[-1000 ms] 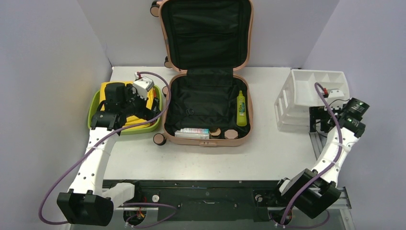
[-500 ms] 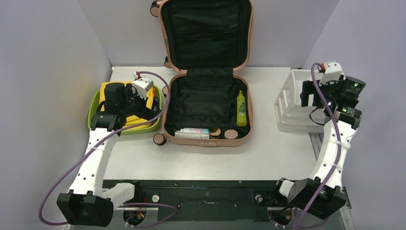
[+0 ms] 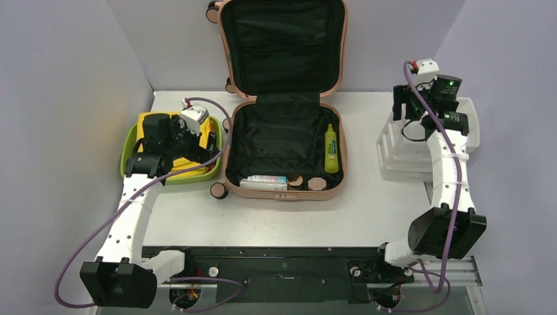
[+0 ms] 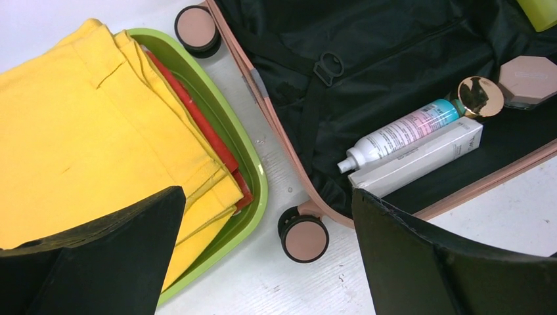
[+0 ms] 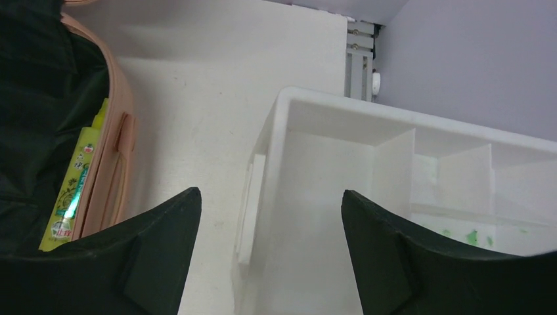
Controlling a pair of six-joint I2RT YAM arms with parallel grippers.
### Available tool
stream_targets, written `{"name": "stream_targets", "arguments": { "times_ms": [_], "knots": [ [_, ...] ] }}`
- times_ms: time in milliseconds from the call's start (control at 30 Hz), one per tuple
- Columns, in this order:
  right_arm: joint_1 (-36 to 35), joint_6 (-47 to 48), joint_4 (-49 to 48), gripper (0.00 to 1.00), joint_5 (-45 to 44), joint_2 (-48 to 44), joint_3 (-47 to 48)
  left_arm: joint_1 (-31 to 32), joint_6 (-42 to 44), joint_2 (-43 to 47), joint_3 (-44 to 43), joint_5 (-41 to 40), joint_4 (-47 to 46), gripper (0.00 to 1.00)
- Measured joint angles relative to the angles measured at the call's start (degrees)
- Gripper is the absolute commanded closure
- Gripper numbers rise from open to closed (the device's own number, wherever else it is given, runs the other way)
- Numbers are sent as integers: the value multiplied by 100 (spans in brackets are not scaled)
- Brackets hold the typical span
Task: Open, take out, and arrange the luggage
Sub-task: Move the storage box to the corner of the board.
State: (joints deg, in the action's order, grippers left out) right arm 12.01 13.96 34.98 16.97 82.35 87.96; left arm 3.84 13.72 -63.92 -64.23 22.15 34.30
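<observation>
The luggage (image 3: 282, 39) lies open in the middle of the table (image 3: 289, 220). Its base is flat and its lid stands up against the back wall, with black lining showing in both halves. It sits between the lime-green tub (image 4: 246, 164) on my left and the white drawer organizer (image 5: 341, 170) on my right. My left hand (image 4: 267, 192) hangs over the tub's edge nearest the luggage, its fingers spread wide and nothing between them. Folded yellow cloth (image 4: 85, 125) fills the tub, with a strip of red cloth (image 4: 197, 125) beside it against the tub wall. A black-and-pink caster wheel (image 4: 305, 237) sits just beside the tub's rim. Along the near wall of the luggage lie a white-and-pink spray bottle (image 4: 401, 134), a long white box (image 4: 420, 157) touching it, a round gold cap (image 4: 481, 96) and a pink faceted jar (image 4: 529, 75). A yellow-green bottle (image 3: 331, 149) lies along the right wall. My right hand (image 5: 269, 192) hovers above the left side of the organizer, released and empty.
</observation>
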Motion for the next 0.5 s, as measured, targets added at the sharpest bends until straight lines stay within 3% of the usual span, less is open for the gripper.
{"name": "stream_targets", "arguments": {
  "times_ms": [500],
  "knots": [
    [-361, -297, -26, 42, -702, 789, 463, -286, -177, 103, 90, 177, -72, 4]
  ]
}}
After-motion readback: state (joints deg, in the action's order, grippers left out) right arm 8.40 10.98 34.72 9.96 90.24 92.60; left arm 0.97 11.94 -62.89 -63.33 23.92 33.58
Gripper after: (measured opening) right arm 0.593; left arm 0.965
